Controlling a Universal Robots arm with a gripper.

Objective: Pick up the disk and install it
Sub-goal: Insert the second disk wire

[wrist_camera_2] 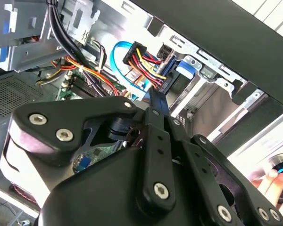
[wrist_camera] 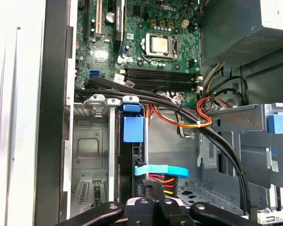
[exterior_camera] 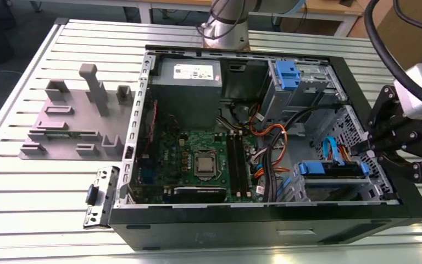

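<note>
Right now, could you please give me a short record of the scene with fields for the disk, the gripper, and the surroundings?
disk: in its blue caddy, seated on edge in the drive bay, cables plugged at its end
gripper: at the case's side wall, on the exterior view's right, beside the bay; in the first wrist view it sits just behind the disk's cabled end
jaws: closed, empty
second caddy: blue handle, upper bay
power supply: grey box, far corner
motherboard: green, processor socket exposed
fixture: grey, on the slatted table beside the case
</note>
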